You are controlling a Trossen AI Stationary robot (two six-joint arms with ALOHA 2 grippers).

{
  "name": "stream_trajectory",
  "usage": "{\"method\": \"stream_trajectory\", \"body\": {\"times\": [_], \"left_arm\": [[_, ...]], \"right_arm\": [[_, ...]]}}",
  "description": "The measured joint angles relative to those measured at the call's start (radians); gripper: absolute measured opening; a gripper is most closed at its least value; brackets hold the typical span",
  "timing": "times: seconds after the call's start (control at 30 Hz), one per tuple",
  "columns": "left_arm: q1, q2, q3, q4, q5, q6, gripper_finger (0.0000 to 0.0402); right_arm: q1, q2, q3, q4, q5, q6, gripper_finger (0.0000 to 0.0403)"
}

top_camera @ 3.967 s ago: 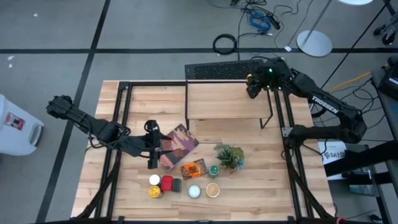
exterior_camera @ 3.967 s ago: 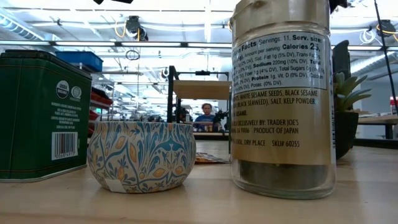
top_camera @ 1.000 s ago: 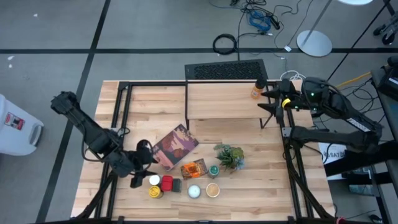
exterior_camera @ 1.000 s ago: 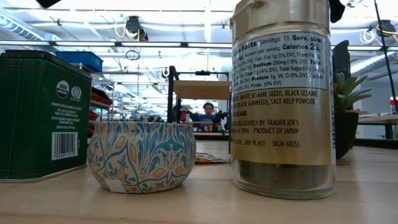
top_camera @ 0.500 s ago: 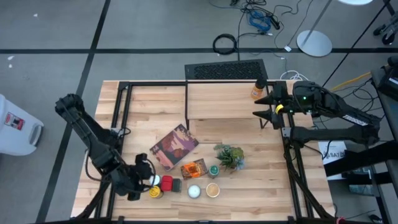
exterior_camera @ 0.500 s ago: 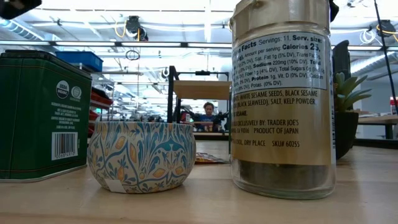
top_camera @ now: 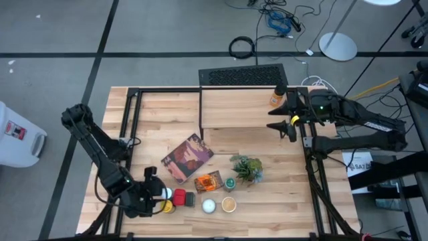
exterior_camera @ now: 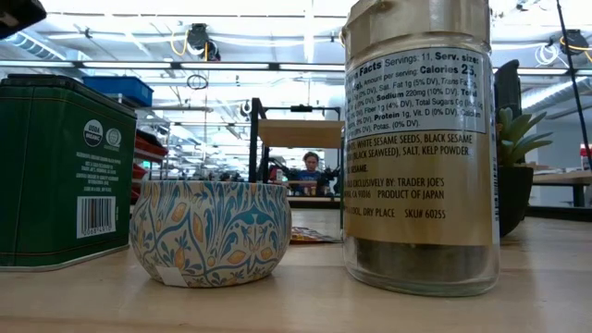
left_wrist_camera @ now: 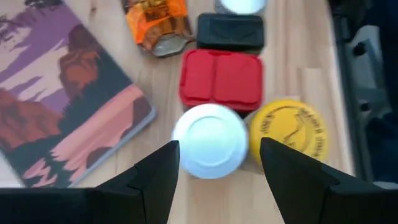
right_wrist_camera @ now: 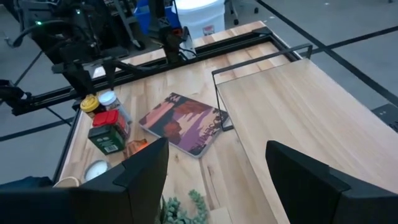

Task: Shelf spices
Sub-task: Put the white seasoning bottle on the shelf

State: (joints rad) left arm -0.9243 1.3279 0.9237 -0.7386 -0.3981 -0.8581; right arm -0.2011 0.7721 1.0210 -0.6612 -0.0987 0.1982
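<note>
The spices stand clustered near the table's front edge: a white-topped jar (top_camera: 166,193), a yellow-topped one (top_camera: 167,206), a red-topped tin (top_camera: 179,197), a dark tin (top_camera: 190,199), and an orange packet (top_camera: 207,181). My left gripper (top_camera: 156,196) hovers open over the white-topped jar (left_wrist_camera: 210,148), its fingers on either side of the lid and apart from it. An orange jar (top_camera: 275,97) stands on the far right corner of the shelf (top_camera: 241,107). My right gripper (top_camera: 281,123) is open and holds nothing at the shelf's right end.
A maroon picture book (top_camera: 187,157) lies behind the spices, and a potted plant (top_camera: 246,167) stands to their right. A white tin (top_camera: 208,205), a tan-topped jar (top_camera: 229,204) and a green-topped jar (top_camera: 230,182) sit nearby. The shelf board (right_wrist_camera: 292,99) is mostly bare.
My left gripper has swung toward the table's near edge and come down over the white-topped jar, staying open. My right gripper has drifted a little toward the table's left and near side at the shelf's right end, open. No spice has moved.
</note>
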Motion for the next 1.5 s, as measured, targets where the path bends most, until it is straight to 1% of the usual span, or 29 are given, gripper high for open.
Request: {"method": "stream_trajectory", "body": {"times": [0.5,0.63,0.77,0.97,1.2,1.5], "left_arm": [[0.0,0.045,0.0,-0.004,0.026,0.007,0.0235],[0.005,0.045,0.0,-0.001,-0.006,0.009,0.0235],[0.023,0.045,0.0,0.022,-0.025,0.05,0.0235],[0.057,0.045,0.0,0.042,-0.022,0.105,0.0235],[0.081,0.045,0.0,0.042,-0.014,0.113,0.0235],[0.113,0.097,0.003,0.055,-0.019,0.128,0.0235]], "right_arm": [[0.021,0.023,0.0,-0.001,0.02,0.0,0.0258],[0.021,0.023,0.0,-0.001,0.02,0.0,0.0258],[0.021,0.023,0.0,-0.001,0.02,0.0,0.0258],[0.021,0.023,0.0,-0.002,0.02,0.003,0.0258],[0.021,0.023,0.0,-0.003,0.02,0.002,0.0258],[0.021,0.023,0.0,-0.004,0.02,0.0,0.0258]]}}
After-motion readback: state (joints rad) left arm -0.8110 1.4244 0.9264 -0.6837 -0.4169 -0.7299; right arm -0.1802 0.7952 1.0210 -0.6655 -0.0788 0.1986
